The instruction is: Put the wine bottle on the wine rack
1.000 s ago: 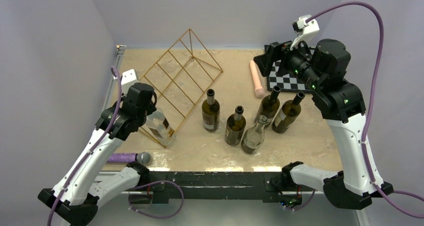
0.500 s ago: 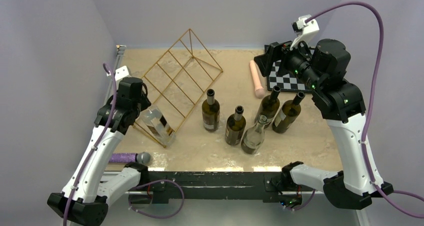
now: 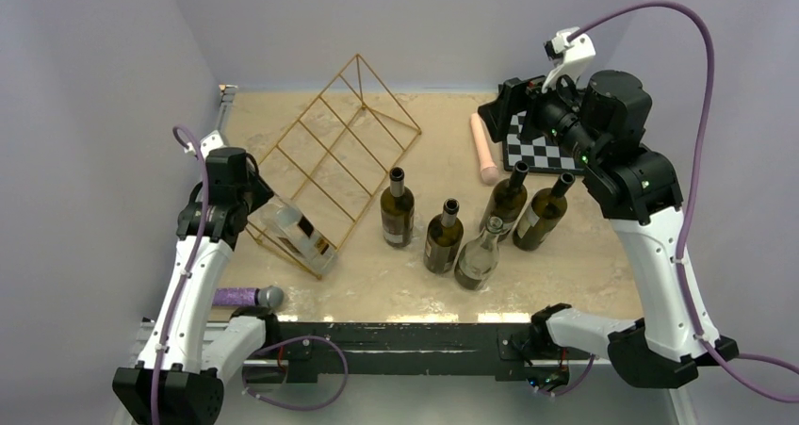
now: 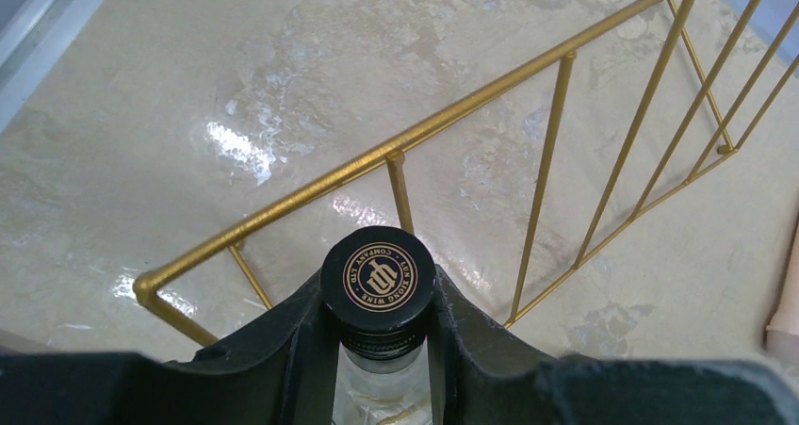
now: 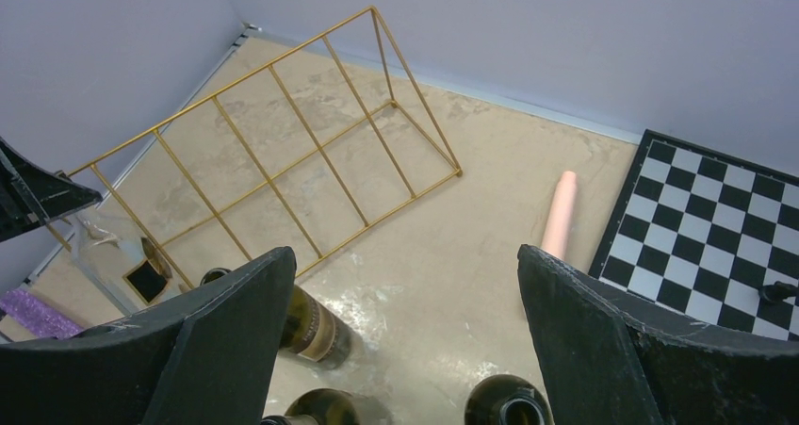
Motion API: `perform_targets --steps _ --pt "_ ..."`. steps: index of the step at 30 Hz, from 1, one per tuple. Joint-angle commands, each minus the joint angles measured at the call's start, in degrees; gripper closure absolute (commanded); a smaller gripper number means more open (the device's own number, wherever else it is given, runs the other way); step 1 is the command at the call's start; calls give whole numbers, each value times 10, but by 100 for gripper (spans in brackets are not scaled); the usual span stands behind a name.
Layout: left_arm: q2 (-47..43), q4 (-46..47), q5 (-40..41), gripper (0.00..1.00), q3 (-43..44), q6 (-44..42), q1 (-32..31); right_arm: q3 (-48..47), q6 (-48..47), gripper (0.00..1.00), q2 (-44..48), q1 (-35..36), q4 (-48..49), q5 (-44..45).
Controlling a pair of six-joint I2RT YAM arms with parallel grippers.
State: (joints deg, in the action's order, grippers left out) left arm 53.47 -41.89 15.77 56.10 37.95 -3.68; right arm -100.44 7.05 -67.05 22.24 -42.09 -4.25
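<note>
Wine bottle (image 3: pixel 300 237): clear glass, round black cap with gold print. It lies slanted among the wires at the near end of the wine rack (image 3: pixel 311 105), a thin gold wire prism with a sloping grid. Left gripper (image 4: pixel 379 298) clamps the neck just below the cap, one black finger on each side. Right gripper (image 5: pixel 400 255) hangs spread wide, well apart, near the chessboard (image 5: pixel 716 227).
</note>
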Motion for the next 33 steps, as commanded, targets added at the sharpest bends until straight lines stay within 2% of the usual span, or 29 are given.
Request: perform_targets --steps 1,2,3,5,9,13,18,22,28,33 --pt "9 18 -56 100 -17 21 19 -7 -9 8 -1 3 11 9" --pt "8 16 -52 98 -20 24 22 -9 -10 8 -2 2 11 10" --pt "6 18 -50 91 -26 25 24 -11 -10 8 -2 2 10 10" --pt "-2 26 -51 84 -34 26 27 -12 -11 8 -3 3 10 13" --pt "0 19 -47 64 -28 25 28 -16 -13 8 -4 2 9 14" --pt "-8 7 -32 37 -25 30 28 -16 -9 8 -5 3 10 13" --pt "-18 -10 -27 17 -17 31 28 -17 -4 8 -6 3 10 11" --pt "-28 -32 -42 10 8 29 28 -16 1 8 -6 2 10 8" --pt "-40 -85 -76 7 81 9 28 -18 3 8 -5 3 10 10" --pt "-28 -116 -109 5 159 -60 28 -21 8 4 -6 2 6 2"
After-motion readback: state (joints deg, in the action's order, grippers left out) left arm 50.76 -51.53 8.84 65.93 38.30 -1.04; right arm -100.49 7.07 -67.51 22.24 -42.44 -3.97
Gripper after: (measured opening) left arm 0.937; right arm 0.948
